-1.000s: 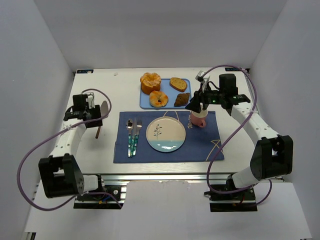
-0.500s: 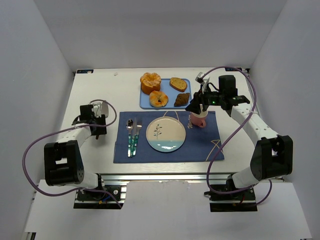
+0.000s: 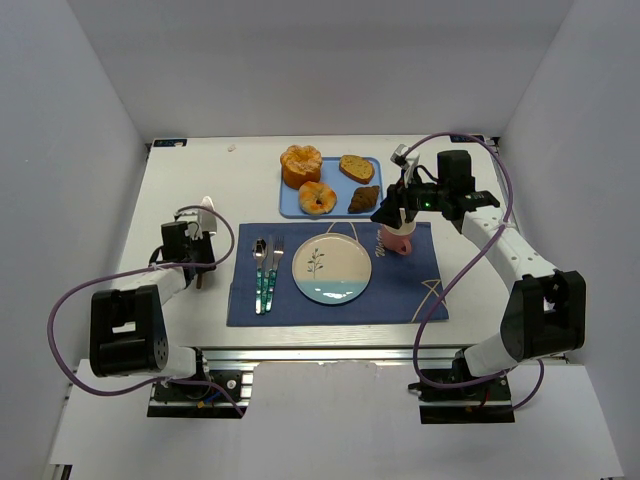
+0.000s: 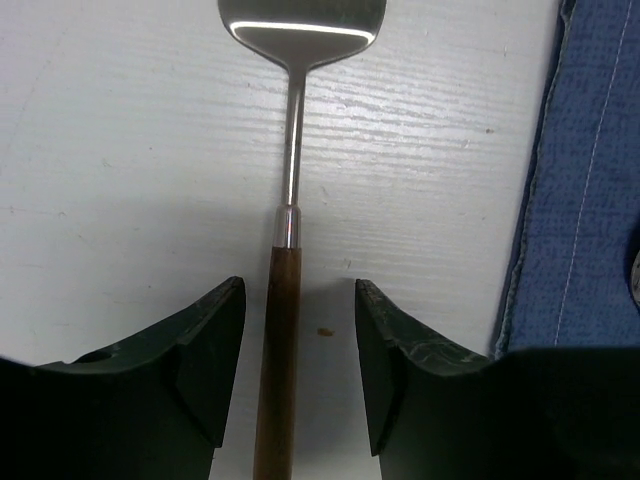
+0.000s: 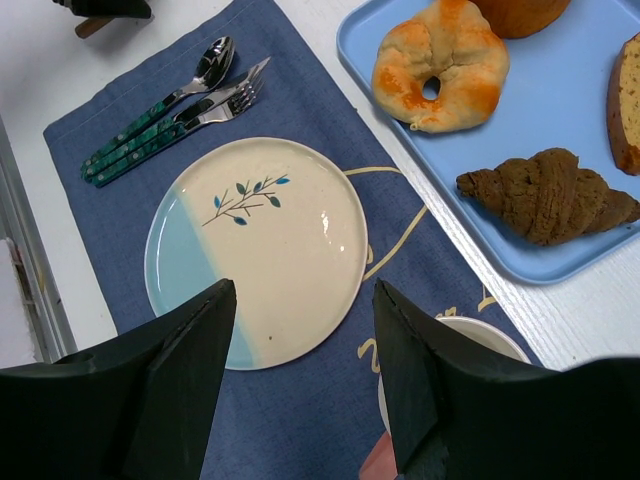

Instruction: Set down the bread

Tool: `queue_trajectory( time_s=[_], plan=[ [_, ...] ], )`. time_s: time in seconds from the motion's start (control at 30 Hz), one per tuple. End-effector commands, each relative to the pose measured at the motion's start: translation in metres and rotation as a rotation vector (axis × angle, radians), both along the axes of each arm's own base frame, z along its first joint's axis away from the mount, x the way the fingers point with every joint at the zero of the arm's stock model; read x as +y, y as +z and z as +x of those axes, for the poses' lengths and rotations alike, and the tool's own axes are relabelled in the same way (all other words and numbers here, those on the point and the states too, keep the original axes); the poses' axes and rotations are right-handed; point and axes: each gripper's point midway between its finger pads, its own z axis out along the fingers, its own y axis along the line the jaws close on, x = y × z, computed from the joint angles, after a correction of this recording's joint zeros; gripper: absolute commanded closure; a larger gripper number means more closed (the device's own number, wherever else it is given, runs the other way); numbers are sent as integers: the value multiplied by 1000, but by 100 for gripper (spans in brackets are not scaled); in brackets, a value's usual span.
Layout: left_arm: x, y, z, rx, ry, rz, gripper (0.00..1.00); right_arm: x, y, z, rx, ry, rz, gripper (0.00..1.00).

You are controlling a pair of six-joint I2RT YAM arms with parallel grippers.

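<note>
The bread (image 3: 356,167) is an oval tan slice on the blue tray (image 3: 335,180) at the back; only its edge shows in the right wrist view (image 5: 625,105). My right gripper (image 3: 385,213) is open and empty, above the placemat between the plate (image 3: 331,268) and the mug (image 3: 399,241); in its own view (image 5: 305,290) the plate (image 5: 258,245) lies below. My left gripper (image 3: 197,260) is open at the table's left, its jaws on either side of a spatula's wooden handle (image 4: 282,330) without touching it. The spatula (image 3: 206,222) lies flat on the table.
The tray also holds a glazed donut (image 5: 440,62), a dark brown pastry (image 5: 545,195) and an orange bun (image 3: 300,165). A spoon and fork (image 3: 265,268) lie on the blue placemat (image 3: 400,290) left of the plate. White walls enclose the table.
My left arm has drawn back toward the near edge and come down; the spatula on the table now lies between open jaws. The right arm has hardly moved.
</note>
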Motion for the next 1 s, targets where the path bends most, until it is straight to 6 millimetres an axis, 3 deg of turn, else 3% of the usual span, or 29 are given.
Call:
queue_trajectory(
  time_s=[0.0, 0.3, 0.5, 0.97],
  plan=[
    [5, 13, 8, -70, 39, 1, 42, -1, 6, 4, -31, -9, 5, 37],
    [11, 15, -4, -82, 68, 33, 43, -2, 2, 5, -29, -13, -1, 36],
    [11, 18, -5, -98, 75, 35, 50, -2, 1, 6, -26, -13, -2, 35],
    [15, 23, -4, -115, 89, 50, 52, -4, -1, 4, -28, -19, -8, 34]
  ],
)
